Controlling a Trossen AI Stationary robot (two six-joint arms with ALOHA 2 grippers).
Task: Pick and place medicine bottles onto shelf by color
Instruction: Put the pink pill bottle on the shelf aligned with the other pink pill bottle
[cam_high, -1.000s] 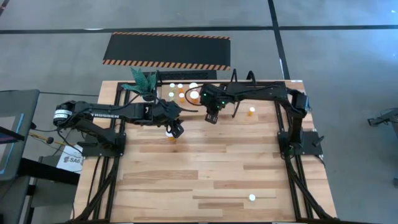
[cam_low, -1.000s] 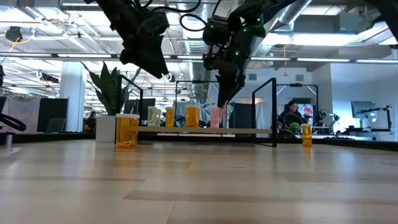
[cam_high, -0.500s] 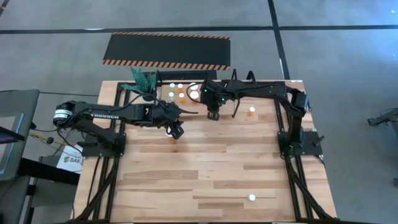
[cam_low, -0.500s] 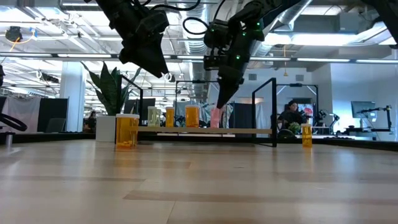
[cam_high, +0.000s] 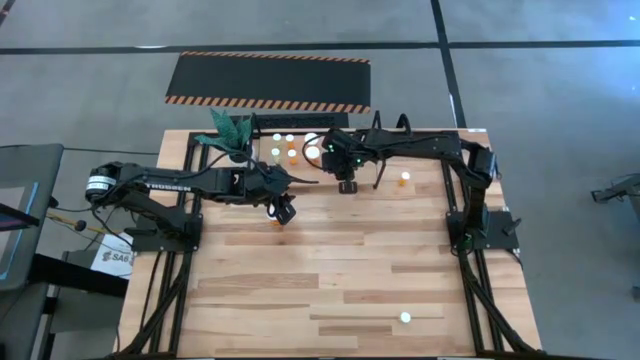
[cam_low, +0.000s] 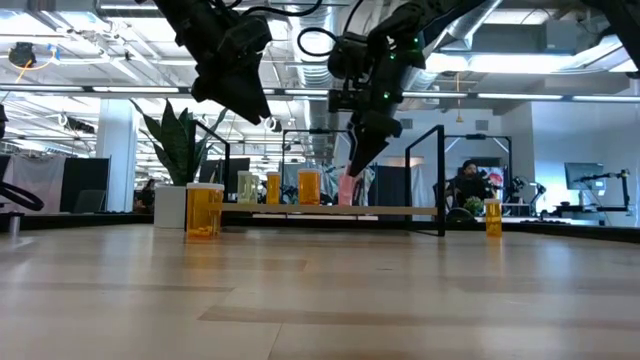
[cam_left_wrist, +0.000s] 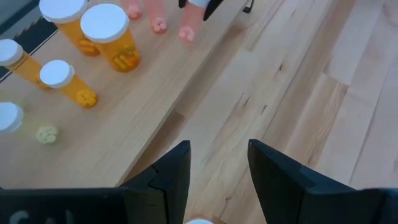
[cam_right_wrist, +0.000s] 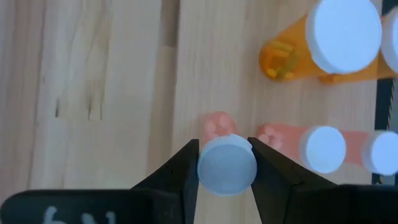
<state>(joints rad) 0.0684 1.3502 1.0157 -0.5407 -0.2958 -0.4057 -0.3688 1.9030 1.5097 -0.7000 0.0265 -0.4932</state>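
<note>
Right now your right gripper (cam_right_wrist: 225, 163) is clenched on a pink bottle (cam_right_wrist: 222, 155) — one finger on each side, just under its white cap. The bottle is small, with a see-through pink body and a few pink pills at the bottom. It hangs upright over the shelf (cam_high: 262, 143), or just on it; you cannot tell from these views if it touches the board. It sits right beside two more pink bottles (cam_right_wrist: 318, 147), so it looks like the pinks go together there.

So the job is well along, but not done. On the shelf you can see orange bottles (cam_left_wrist: 111, 36) in two sizes, a pale yellow bottle (cam_left_wrist: 13, 121) near the plant end, and the pinks near the middle. They stand in little groups by color.

Some bottles are off the shelf. One orange bottle (cam_low: 204, 209) stands on the table (cam_high: 330, 270) under your left gripper (cam_high: 284, 210). One more orange bottle (cam_high: 404, 179) stands near the right end of the shelf, and a white cap (cam_high: 405, 318) shows far away near the front edge of the table. That makes three left to bring, as far as you can see.

Your left gripper hovers well above its orange bottle — its fingers are parted a little and hold nothing. Only the white cap peeks in between them.

The plant (cam_high: 229, 130) stands at the left end of the shelf.
</note>
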